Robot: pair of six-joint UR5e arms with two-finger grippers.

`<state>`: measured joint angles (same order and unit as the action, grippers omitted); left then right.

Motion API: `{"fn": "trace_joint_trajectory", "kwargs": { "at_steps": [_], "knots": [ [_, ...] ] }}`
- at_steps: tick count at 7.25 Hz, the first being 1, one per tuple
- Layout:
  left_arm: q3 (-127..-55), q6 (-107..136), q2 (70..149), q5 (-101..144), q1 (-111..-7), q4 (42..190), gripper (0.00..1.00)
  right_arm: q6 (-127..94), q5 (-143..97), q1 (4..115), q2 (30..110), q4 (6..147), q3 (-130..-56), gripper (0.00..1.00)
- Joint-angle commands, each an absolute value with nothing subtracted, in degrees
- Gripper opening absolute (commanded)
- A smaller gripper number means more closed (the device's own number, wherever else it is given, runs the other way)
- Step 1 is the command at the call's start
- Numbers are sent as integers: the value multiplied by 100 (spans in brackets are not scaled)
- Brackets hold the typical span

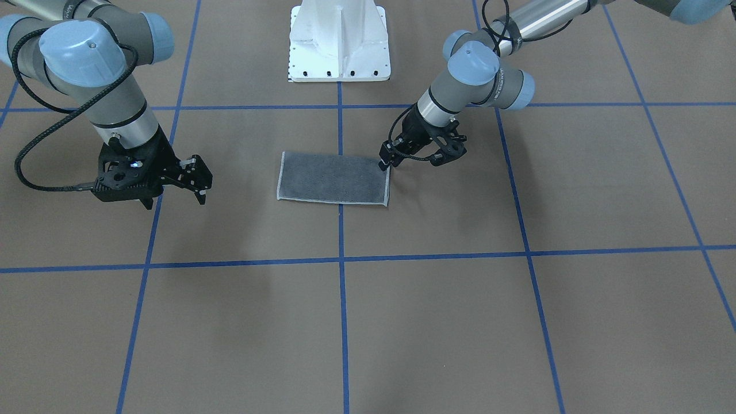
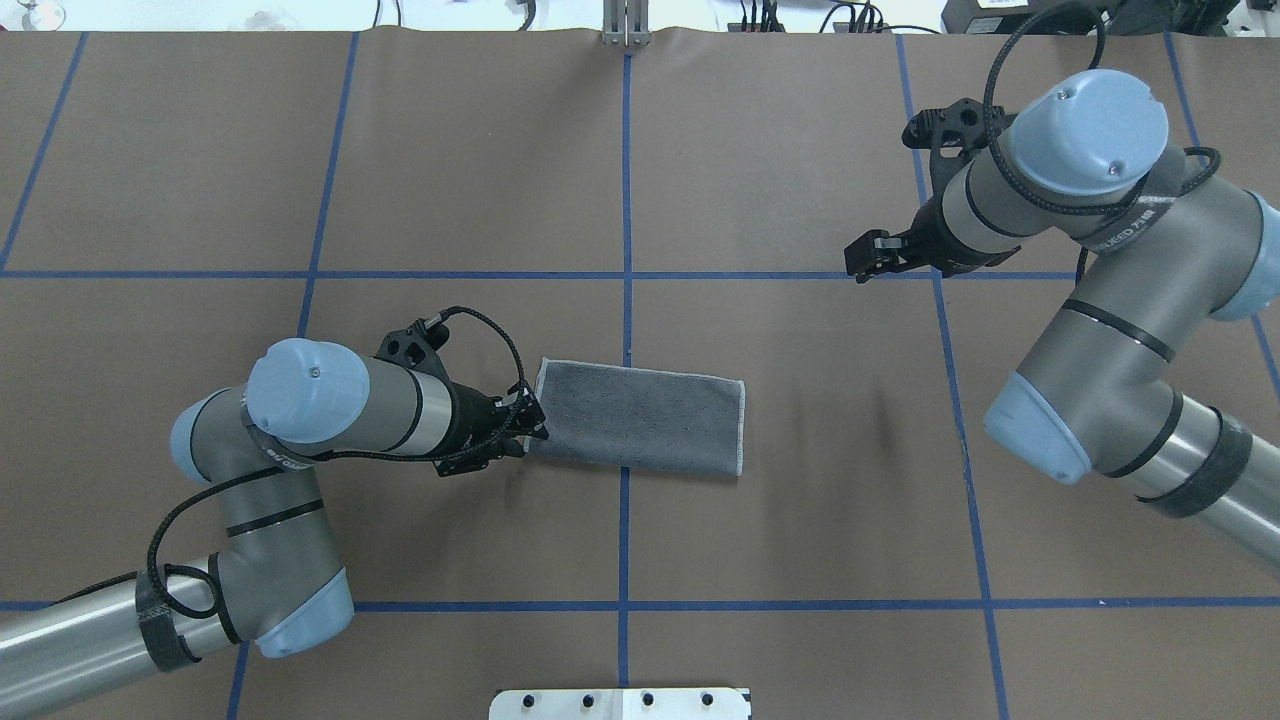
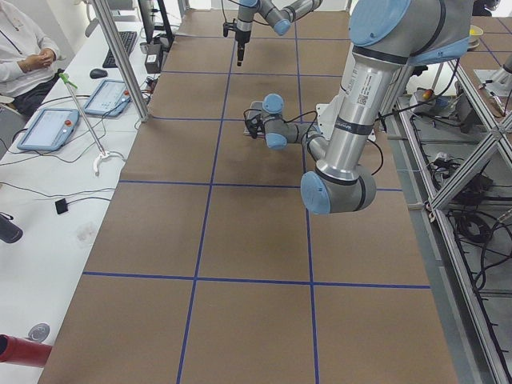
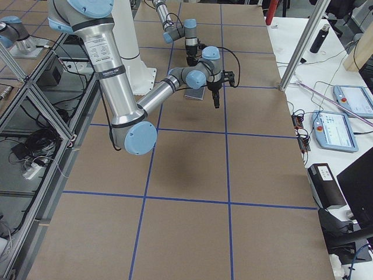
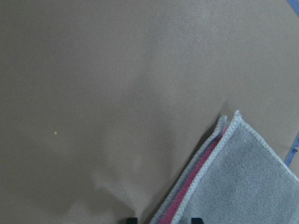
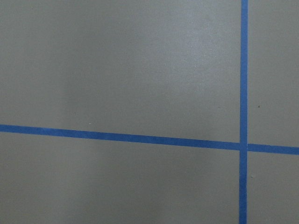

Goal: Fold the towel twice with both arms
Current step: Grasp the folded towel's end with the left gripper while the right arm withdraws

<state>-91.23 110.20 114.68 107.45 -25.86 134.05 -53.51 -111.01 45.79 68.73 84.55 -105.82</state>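
The towel (image 1: pixel 333 178) lies flat at the table's middle, folded into a long rectangle with its dark grey side up (image 2: pixel 640 415). A pink inner layer shows along its edge in the left wrist view (image 5: pixel 252 182). My left gripper (image 1: pixel 386 164) is low at the towel's short end near a corner (image 2: pixel 530 420). Its fingertips (image 5: pixel 132 219) stand slightly apart, with the towel's edge between them. My right gripper (image 1: pixel 199 181) hangs open and empty above bare table, well away from the towel's other end (image 2: pixel 868 258).
The white bolted pedestal (image 1: pixel 339 40) stands at the robot's side of the table. Blue tape lines (image 6: pixel 243 93) mark a grid on the brown surface. Side tables with tablets (image 3: pixel 48 128) and a seated person flank the table's long edge.
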Motion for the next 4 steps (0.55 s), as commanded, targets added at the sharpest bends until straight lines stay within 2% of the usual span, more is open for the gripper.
{"fn": "trace_joint_trajectory", "kwargs": {
  "at_steps": [1,2,3,4],
  "knots": [
    [-9123,11021,11470,10749,-2584,13403,39,-5361,-11101,4579,6873,8455,-10582,99],
    [-9123,11021,11470,10749,-2584,13403,36,-5361,-11101,4579,6873,8455,-10591,99],
    [-9123,11048,11470,10749,-2575,13403,27,-5370,-11101,4579,6873,8455,-10600,99],
    [-9123,11039,11470,10749,-2584,13403,0,-5370,-11101,4579,6873,8455,-10600,99]
  ]
}}
